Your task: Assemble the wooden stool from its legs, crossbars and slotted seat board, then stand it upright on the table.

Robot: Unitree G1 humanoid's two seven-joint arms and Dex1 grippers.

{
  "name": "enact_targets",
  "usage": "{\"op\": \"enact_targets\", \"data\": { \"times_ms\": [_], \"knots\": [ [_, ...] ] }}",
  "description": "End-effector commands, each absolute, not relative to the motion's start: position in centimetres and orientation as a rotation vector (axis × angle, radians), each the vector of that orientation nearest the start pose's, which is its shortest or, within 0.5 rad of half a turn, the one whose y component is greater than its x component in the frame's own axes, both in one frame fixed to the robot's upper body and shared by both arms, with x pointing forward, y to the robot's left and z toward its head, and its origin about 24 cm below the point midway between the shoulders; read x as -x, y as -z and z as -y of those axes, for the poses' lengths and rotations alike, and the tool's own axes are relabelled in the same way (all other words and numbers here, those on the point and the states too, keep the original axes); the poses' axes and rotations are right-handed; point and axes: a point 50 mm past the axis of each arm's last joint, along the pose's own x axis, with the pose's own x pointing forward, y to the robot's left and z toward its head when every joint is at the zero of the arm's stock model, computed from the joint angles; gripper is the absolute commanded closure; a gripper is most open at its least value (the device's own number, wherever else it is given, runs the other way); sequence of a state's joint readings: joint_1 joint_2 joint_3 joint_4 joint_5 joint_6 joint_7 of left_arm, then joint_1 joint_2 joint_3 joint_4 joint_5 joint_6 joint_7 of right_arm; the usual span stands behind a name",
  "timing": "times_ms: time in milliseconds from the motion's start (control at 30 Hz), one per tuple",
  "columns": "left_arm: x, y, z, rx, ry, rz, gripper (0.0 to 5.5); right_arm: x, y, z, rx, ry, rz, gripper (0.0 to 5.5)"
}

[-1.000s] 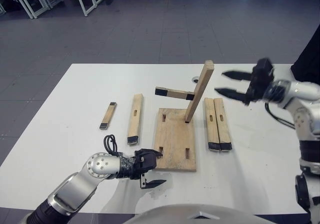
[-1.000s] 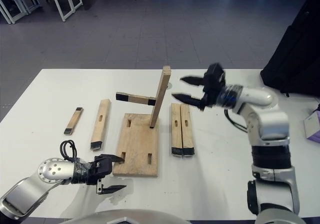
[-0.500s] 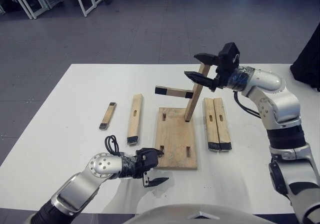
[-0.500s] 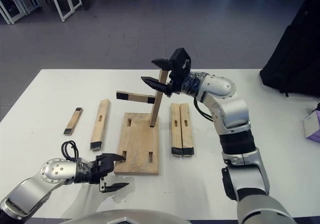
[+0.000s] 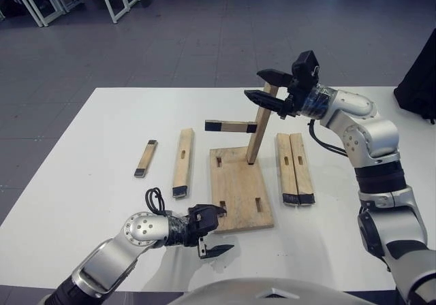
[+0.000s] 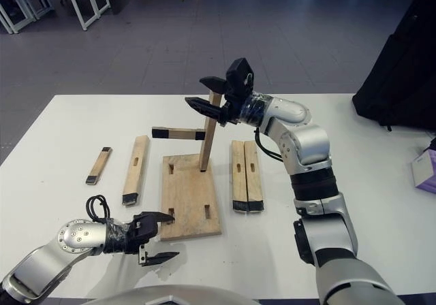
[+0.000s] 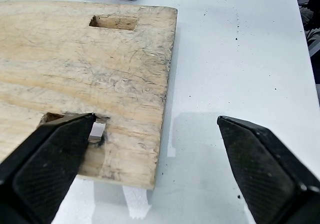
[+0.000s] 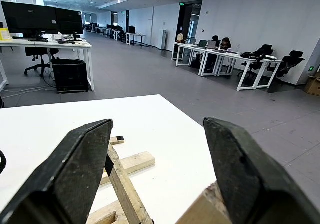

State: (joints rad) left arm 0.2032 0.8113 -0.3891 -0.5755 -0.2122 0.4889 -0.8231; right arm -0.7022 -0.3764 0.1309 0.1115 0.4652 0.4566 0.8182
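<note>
Stool partly built; both grippers spread open at the seat board and the standing leg.

In the middle of the white table (image 5: 82, 182) the seat board (image 5: 238, 189) lies flat. One leg (image 5: 257, 133) stands tilted in its upper right slot, with a crossbar (image 5: 228, 126) sticking out to the left. At the upper right, the right gripper (image 5: 252, 82) has its fingers wide on either side of that leg's top; contact cannot be told. At the bottom centre, the left gripper (image 5: 228, 229) is wide open across the board's near edge, one finger (image 7: 55, 149) over a slot, the other above bare table. Two legs (image 5: 294, 167) lie side by side right of the board; another leg (image 5: 182, 162) and a short bar (image 5: 146, 158) lie to its left.
</note>
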Motion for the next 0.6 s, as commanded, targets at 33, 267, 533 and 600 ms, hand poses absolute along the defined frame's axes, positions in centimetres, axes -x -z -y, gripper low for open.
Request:
{"op": "enact_targets", "data": {
  "times_ms": [33,267,533,600],
  "knots": [
    [-14.2,-3.1,-16.8,-0.354,1.218,-0.669,0.99,-31.8,-13.0,11.7,0.002,-1.064,-0.136,2.22],
    [-16.6,-5.5,-17.0,-0.348,1.145,-0.448,0.99,-32.0,-15.7,12.9,0.011,-0.931,0.045,2.22],
    [-15.9,-7.1,-15.7,-0.274,1.231,-0.449,0.99,-32.3,-19.2,11.8,-0.039,-0.913,0.199,2.22],
    [-16.0,-7.1,-15.9,-0.284,1.228,-0.457,0.99,-32.2,-19.3,11.6,-0.035,-0.919,0.200,2.22]
  ]
}}
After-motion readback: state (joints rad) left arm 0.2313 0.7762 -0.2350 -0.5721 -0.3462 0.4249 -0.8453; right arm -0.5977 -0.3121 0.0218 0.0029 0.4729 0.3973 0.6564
